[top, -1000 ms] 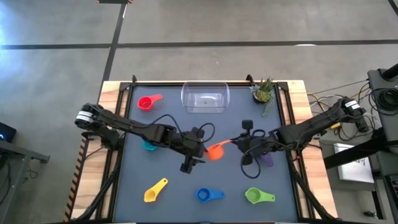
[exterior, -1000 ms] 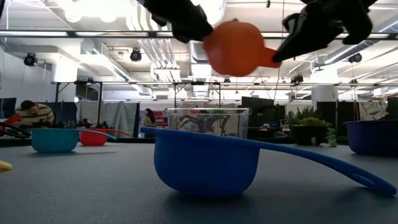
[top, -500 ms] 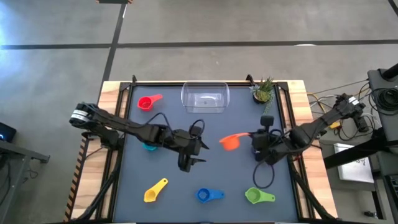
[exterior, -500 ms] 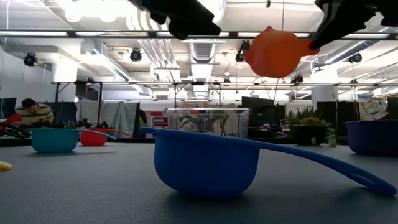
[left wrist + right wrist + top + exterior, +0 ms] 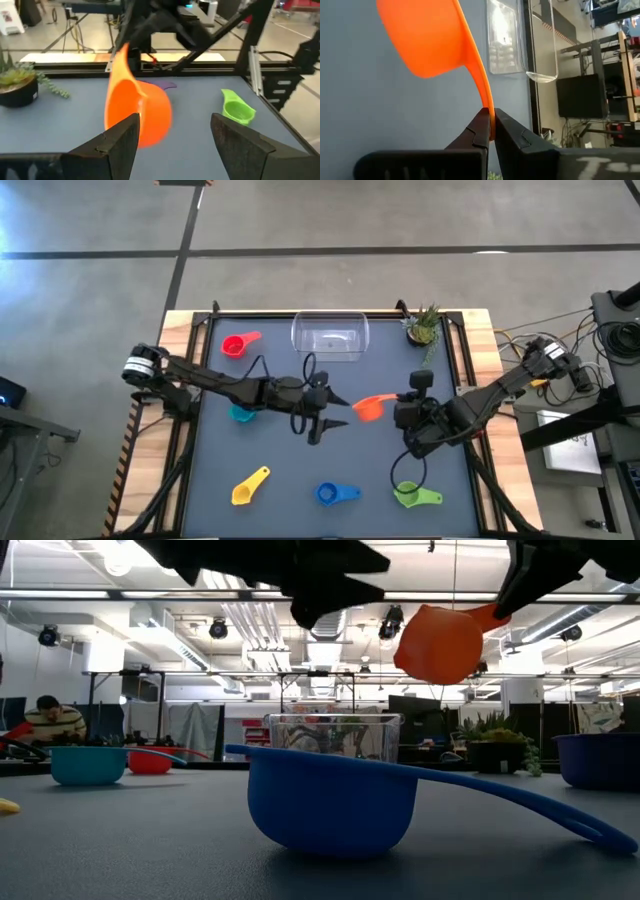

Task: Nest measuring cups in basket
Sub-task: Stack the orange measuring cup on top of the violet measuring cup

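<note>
While the right gripper (image 5: 491,131) pinches the thin flat handle of the orange cup (image 5: 368,408), the smooth round bowl hangs in the air above the middle of the dark matte table (image 5: 280,460), clear of the surface in the low view. Its 2 fingers are closed tight on the handle's end, one on each face. The left gripper (image 5: 172,131) faces the cup from the other side with its fingers spread wide; in the left wrist view the bowl sits just beyond the gap between them, and they grip nothing.

Around them the other scoops lie well apart on the table: the red cup (image 5: 236,345) near the far left corner, the teal cup (image 5: 240,415) partly under the left arm, the yellow cup (image 5: 250,486), blue cup (image 5: 334,494) and green cup (image 5: 415,496) in a row along the near edge, and the purple cup (image 5: 168,85) seen only as a sliver behind the orange one in the left wrist view.

At the far edge stands the basket (image 5: 330,337), a clear glossy bin with rounded corners, holding no cup. A small potted plant (image 5: 424,327) sits just beside it toward the right corner. Bare table lies between the raised cup and the basket, with open room on the left side
</note>
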Controlling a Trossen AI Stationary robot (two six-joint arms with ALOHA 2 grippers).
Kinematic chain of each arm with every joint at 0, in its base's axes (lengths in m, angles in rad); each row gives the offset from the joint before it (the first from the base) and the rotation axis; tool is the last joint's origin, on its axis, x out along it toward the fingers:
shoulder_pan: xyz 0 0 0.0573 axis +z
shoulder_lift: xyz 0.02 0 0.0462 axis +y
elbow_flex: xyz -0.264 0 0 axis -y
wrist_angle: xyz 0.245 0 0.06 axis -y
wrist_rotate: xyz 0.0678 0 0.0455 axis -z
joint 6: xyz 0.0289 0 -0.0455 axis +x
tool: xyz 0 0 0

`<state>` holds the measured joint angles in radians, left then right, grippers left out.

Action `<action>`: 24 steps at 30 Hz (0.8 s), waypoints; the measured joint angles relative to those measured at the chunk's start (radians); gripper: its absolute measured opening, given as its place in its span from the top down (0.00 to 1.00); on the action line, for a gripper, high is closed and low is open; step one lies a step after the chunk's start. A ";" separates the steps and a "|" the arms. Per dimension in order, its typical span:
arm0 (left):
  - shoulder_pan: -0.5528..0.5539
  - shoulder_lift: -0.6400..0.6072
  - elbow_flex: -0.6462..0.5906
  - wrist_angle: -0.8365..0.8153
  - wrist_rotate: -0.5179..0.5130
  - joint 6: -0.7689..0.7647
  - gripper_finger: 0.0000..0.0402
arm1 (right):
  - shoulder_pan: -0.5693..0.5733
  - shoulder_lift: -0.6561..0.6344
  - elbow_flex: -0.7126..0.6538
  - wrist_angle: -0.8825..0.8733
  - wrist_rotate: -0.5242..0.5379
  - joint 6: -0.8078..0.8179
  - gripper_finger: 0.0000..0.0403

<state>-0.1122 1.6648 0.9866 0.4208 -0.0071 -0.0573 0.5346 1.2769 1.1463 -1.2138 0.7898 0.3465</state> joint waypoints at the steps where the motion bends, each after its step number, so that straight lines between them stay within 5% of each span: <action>1: 0.008 0.006 0.006 -0.008 0.000 -0.009 0.43 | 0.000 0.012 0.005 -0.001 0.001 -0.003 0.98; 15: 0.043 0.172 0.139 -0.103 0.030 0.014 0.48 | 0.002 0.054 0.030 0.018 0.050 -0.005 0.98; 19: 0.044 0.195 0.178 -0.100 0.027 0.071 0.61 | 0.002 0.049 0.029 0.023 0.048 -0.005 0.98; 24: 0.043 0.197 0.194 -0.122 0.034 0.131 0.90 | 0.002 0.048 0.029 0.025 0.044 -0.006 0.98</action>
<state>-0.0690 1.8620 1.1810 0.2984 0.0266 0.0735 0.5365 1.3247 1.1755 -1.1892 0.8342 0.3410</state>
